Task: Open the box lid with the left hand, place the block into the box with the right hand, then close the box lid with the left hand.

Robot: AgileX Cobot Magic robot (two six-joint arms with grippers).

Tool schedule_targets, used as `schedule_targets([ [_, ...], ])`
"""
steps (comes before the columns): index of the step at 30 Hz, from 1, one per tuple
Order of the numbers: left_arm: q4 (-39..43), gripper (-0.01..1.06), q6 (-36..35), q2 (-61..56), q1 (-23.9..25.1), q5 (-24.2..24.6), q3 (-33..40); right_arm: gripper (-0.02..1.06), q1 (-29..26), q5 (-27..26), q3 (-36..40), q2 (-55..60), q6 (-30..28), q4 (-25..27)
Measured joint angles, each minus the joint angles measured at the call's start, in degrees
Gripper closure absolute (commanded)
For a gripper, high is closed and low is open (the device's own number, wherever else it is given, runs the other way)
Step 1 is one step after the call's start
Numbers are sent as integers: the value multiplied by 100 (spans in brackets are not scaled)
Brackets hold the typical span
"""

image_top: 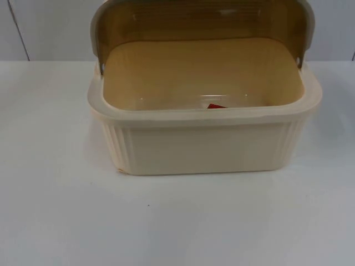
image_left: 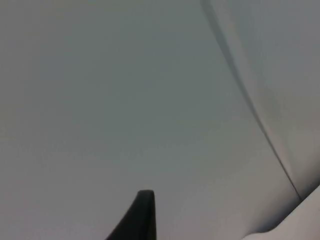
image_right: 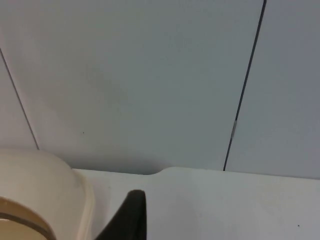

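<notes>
Box [image_top: 205,141] open on the desk [image_top: 55,210], long side running left to right.
Its lid [image_top: 202,19] stands raised at the back; a red block [image_top: 216,106] lies inside by the front wall. Whether either arm's jaws are open cannot be told.

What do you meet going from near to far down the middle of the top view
Bare white table top → ribbed cream plastic box's front wall → small red block inside the box → brown translucent lid, standing open at the back → grey partition wall.
</notes>
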Motion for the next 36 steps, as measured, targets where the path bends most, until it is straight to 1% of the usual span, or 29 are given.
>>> schedule_targets([
  [1, -24, 0, 377, 87, -99, -27, -17, 5, 0, 9, 0, 0, 0, 0],
  [2, -24, 0, 377, 87, -99, -27, -17, 5, 0, 9, 0, 0, 0, 0],
  [5, -78, 0, 1318, 394, -403, -129, -41, 5, 0, 47, 0, -11, 0, 0],
  [8, -415, 0, 1868, 691, -569, -292, -41, 5, 0, 82, 0, -11, 0, 0],
  [9, -415, 0, 1868, 691, -569, -292, -41, 5, 0, 82, 0, -11, 0, 0],
  [14, -1618, 0, 2994, 1022, -625, -271, -41, 5, 0, 96, 0, -11, 0, 0],
  [15, -1618, 0, 2994, 1022, -625, -271, -41, 5, 0, 96, 0, -11, 0, 0],
  [18, -2056, 0, 3304, 1109, -648, -232, -41, 5, 0, 96, 0, -11, 0, 0],
  [25, -2163, 1, 3584, 1156, -648, 125, -41, 5, 0, 99, 0, -11, 0, 0],
  [27, -2175, 4, 3624, 1237, -648, 155, -41, 5, 0, 99, 0, -11, 0, 0],
  [28, -2175, 8, 3624, 1237, -648, 155, -41, 5, 0, 99, 0, -11, 0, 0],
  [29, -2175, 8, 3648, 1283, -648, 159, -41, 5, 0, 99, 0, -11, 0, 0],
  [30, -2175, 16, 3647, 1330, -648, 159, -41, 5, 0, 109, 0, -11, 0, 0],
  [34, -2185, 39, 3650, 1464, -648, 181, -41, 5, 0, 109, 0, -11, 0, 0],
  [35, -2185, 39, 3662, 1489, -648, 181, -41, 5, 0, 109, 0, -11, 0, 0],
  [36, -2185, 43, 3661, 1489, -648, 193, -41, 5, 0, 109, 0, -11, 0, 0],
])
